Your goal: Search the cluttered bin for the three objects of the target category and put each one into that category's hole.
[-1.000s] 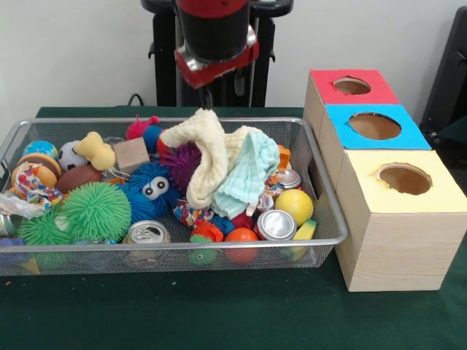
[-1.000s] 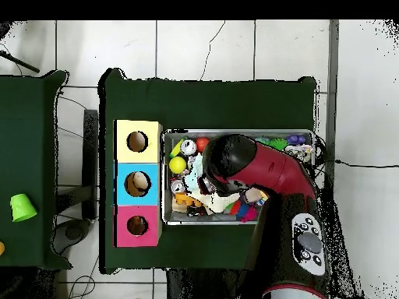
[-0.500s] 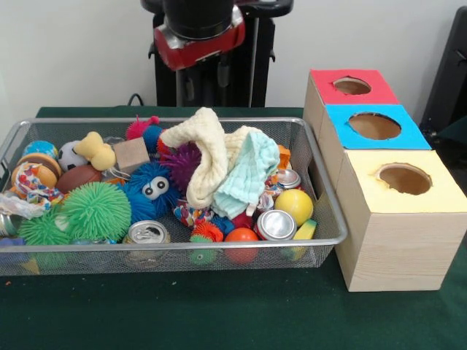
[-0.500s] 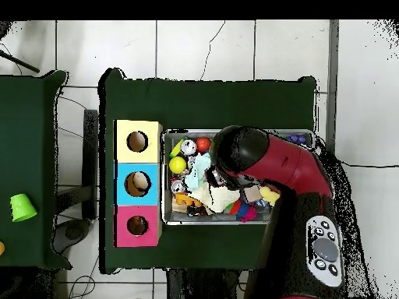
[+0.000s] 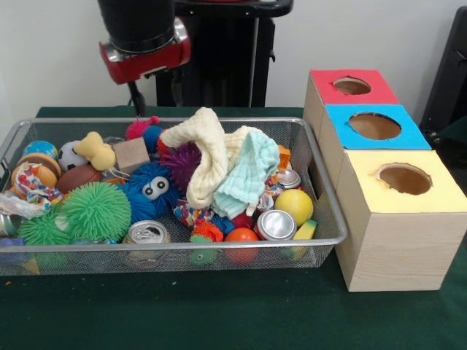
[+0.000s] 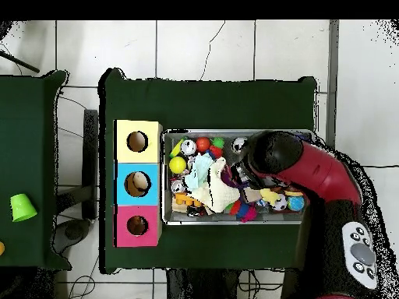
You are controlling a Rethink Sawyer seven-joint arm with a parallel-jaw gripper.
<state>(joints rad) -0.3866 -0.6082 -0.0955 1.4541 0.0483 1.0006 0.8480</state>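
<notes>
The bin (image 5: 182, 246) is a silver wire-mesh basket full of toys; it also shows in the overhead view (image 6: 234, 131). A cream cloth (image 5: 208, 157) and a pale blue cloth (image 5: 248, 179) lie heaped on top in the middle. My gripper (image 5: 134, 100) hangs above the bin, left of the cloths. It is open and holds nothing. In the overhead view the red arm (image 6: 304, 167) covers the gripper and the bin's right part.
Three wooden boxes stand right of the bin, with red (image 5: 325, 79), blue (image 5: 339, 117) and yellow (image 5: 365, 164) tops, each with a round hole. In the bin lie cans (image 5: 276, 224), a yellow ball (image 5: 294, 205), a green spiky ball (image 5: 96, 210) and a wooden block (image 5: 131, 154).
My gripper has left the top of the cream cloth and moved to the left in the front view. The cloths stay where they were.
</notes>
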